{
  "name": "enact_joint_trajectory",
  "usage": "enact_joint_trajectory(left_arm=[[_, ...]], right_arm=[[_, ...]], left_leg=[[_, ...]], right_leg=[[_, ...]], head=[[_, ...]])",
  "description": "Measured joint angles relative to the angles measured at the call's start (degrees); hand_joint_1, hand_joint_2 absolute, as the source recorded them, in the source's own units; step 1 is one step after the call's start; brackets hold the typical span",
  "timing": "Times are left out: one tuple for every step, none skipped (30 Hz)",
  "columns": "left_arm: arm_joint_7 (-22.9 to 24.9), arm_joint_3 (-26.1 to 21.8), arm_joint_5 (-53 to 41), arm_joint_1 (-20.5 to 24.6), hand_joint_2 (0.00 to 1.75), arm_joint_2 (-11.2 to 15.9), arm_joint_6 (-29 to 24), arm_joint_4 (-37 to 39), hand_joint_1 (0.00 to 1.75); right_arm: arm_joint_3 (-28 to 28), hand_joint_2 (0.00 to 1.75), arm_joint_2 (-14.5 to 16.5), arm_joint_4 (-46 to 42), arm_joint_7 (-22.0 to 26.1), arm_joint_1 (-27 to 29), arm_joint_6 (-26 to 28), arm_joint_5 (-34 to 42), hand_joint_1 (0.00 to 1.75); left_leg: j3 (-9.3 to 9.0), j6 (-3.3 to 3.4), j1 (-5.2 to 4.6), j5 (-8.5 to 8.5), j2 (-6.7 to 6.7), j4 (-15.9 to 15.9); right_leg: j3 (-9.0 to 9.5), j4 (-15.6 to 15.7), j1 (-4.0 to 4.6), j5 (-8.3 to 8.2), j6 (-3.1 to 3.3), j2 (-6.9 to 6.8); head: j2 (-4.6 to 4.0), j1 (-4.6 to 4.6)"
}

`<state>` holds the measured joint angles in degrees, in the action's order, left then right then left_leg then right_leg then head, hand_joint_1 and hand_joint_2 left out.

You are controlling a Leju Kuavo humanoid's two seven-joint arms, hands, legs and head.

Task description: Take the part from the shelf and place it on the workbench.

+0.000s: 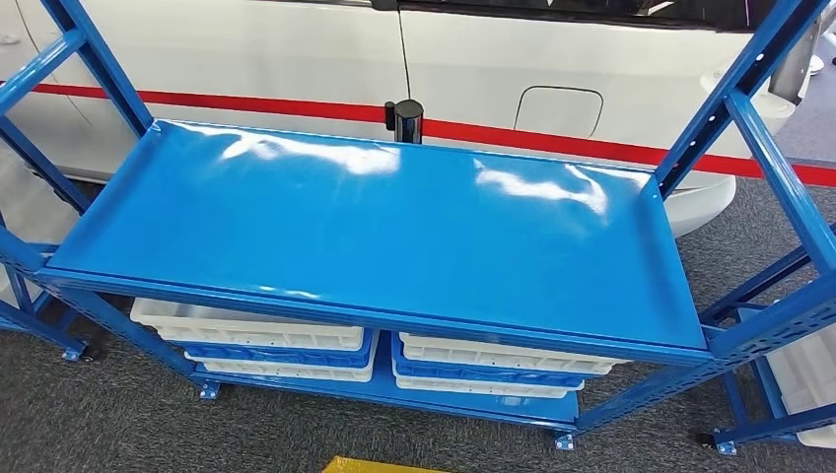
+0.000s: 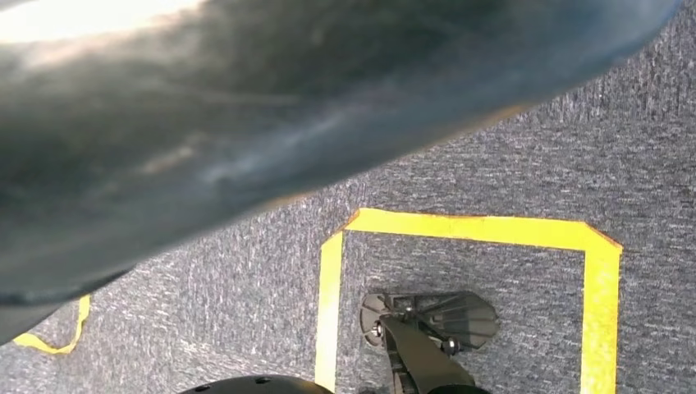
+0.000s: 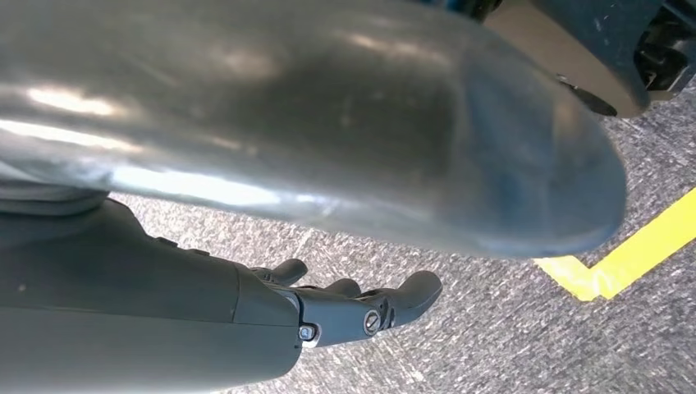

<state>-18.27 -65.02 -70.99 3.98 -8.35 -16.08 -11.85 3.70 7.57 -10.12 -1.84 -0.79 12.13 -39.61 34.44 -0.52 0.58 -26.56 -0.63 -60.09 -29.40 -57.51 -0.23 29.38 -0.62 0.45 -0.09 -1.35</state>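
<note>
**Right hand hanging open in front of the blue shelf**

The right hand's fingers point(image 3: 414, 291) are lying loosely apart, stretched out with a slight curl, and they are holding nothing. The right hand point(image 3: 328, 308) is hanging over the grey carpet point(image 3: 492, 345), touching nothing. A broad, blurred silver arm part point(image 3: 328, 123) is crossing the right wrist view beside the hand. A corner of yellow tape point(image 3: 624, 263) is lying on the carpet well apart from the fingers. How the left hand's fingers are lying cannot be told. The left wrist view is looking down at the same grey carpet, where yellow tape is marking out a square outline point(image 2: 476, 226).

In the head view, a blue metal shelf point(image 1: 394, 227) is standing straight ahead on small feet. Its glossy top board is reflecting the light. On the lower level, white trays point(image 1: 256, 330) are sitting in two stacks side by side, with blue trays point(image 1: 483, 374) between them in each stack. The top board is hiding the insides of the trays. Where the part is lying cannot be told.

A short black post point(image 1: 403, 120) is standing just behind the back edge of the shelf. Behind it, a white car point(image 1: 296, 49) with a red barrier belt stretched in front of it is filling the background. Blue frames of other racks are standing to either side, and the one on the right is carrying a white bin point(image 1: 808, 379). A strip of yellow tape is lying on the carpet at the near edge of the head view.
</note>
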Motion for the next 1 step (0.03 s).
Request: enact_joint_trajectory(left_arm=[[0.00,0.00,0.00,0.00,0.00,0.00,-0.01,0.00,0.00]], right_arm=[[0.02,0.00,0.00,0.00,0.00,0.00,-0.01,0.01,0.00]], left_leg=[[0.00,0.04,-0.01,-0.03,0.00,0.00]], right_leg=[[0.02,0.05,0.00,-0.01,-0.02,0.00]], head=[[0.00,0.00]])
